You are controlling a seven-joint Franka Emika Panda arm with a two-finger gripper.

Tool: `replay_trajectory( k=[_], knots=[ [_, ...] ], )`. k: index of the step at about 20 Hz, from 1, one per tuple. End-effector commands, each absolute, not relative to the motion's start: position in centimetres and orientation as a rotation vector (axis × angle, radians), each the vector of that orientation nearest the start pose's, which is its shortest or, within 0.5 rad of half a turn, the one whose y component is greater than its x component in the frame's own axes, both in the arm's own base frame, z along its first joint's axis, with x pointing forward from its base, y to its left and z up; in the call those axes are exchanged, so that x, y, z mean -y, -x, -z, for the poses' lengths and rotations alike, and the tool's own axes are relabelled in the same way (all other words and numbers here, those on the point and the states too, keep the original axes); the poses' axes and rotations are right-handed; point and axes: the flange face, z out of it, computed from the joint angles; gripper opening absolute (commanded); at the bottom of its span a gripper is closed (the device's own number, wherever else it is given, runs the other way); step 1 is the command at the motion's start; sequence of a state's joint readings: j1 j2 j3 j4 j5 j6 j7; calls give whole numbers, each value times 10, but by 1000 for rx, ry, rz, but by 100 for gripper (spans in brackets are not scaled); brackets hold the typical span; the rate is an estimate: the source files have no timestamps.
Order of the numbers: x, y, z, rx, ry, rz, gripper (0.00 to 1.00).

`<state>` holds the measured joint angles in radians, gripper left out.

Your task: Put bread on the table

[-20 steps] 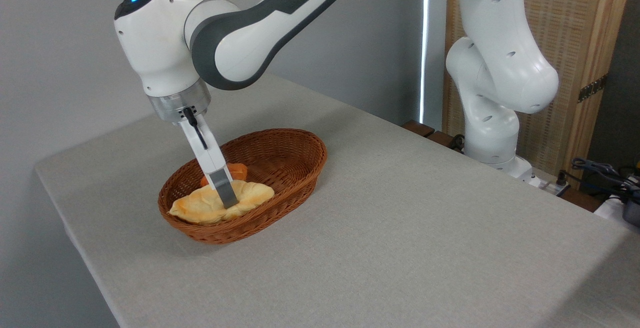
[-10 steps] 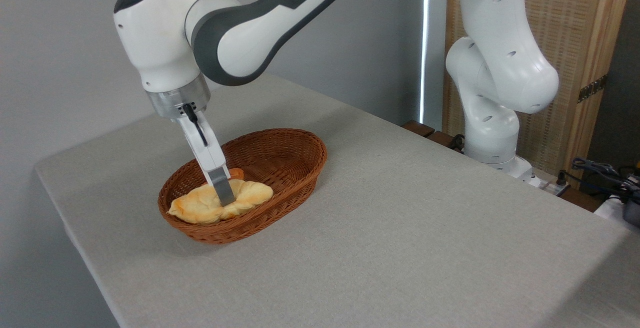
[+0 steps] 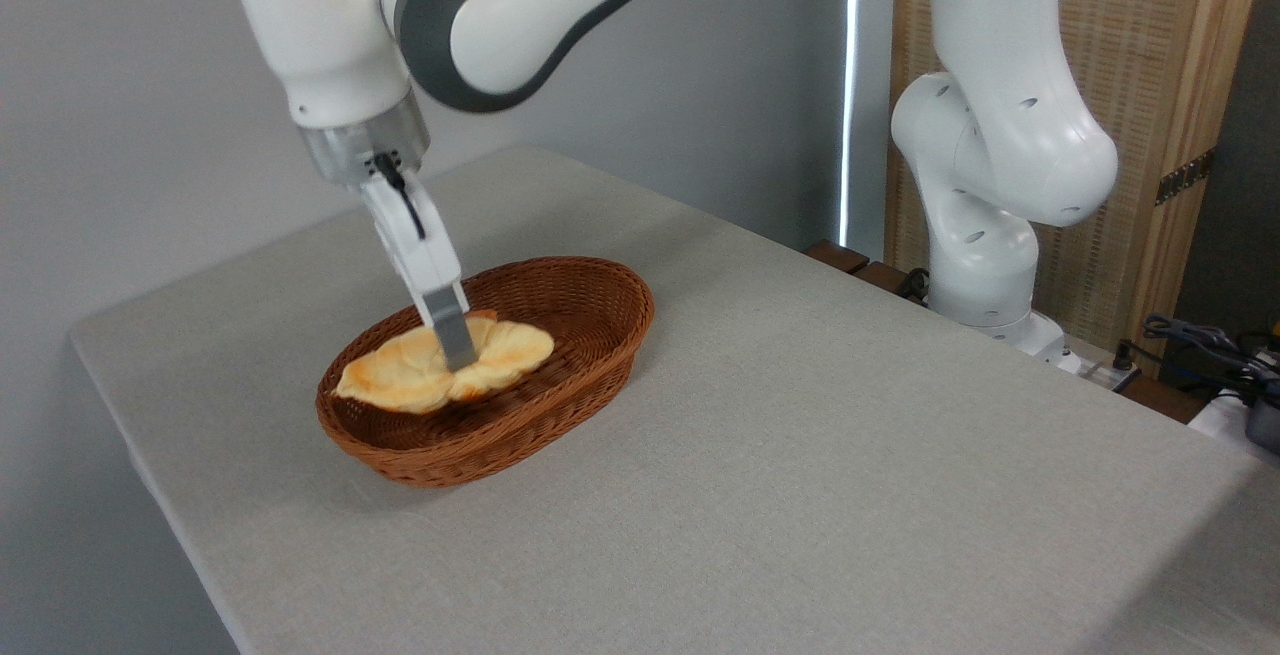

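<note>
My gripper (image 3: 458, 355) is shut on the long golden-brown braided loaf (image 3: 400, 380) and holds it lifted inside the brown wicker basket (image 3: 560, 385), about level with the rim. Only the near grey finger shows; the far one is behind the loaf. The smaller orange bun is mostly hidden behind the loaf and finger. The basket stands on the grey-beige cloth table (image 3: 800, 495), toward its left end.
The robot's white base (image 3: 985, 265) stands at the table's far right edge. A wooden screen (image 3: 1150, 85) rises behind it. Cables and gear (image 3: 1220, 355) lie at the far right. A grey wall runs behind the table's left side.
The gripper has risen with the loaf, which lay on the basket floor one second ago and now hangs near the rim. The orange bun is now mostly out of sight.
</note>
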<state>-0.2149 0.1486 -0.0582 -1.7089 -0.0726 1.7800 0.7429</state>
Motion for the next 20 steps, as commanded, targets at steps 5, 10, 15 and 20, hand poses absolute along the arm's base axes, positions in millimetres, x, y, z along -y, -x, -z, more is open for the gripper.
replay_trajectory(
  k=[5, 10, 15, 20],
  knots=[
    [84, -571, -523, -1365, 2931, -104, 29],
    [30, -576, -517, -1229, 2982, -127, 29],
    [9, -578, -497, -1227, 2949, -204, 90],
    [9, -580, -489, -1232, 2921, -237, 100]
  ],
)
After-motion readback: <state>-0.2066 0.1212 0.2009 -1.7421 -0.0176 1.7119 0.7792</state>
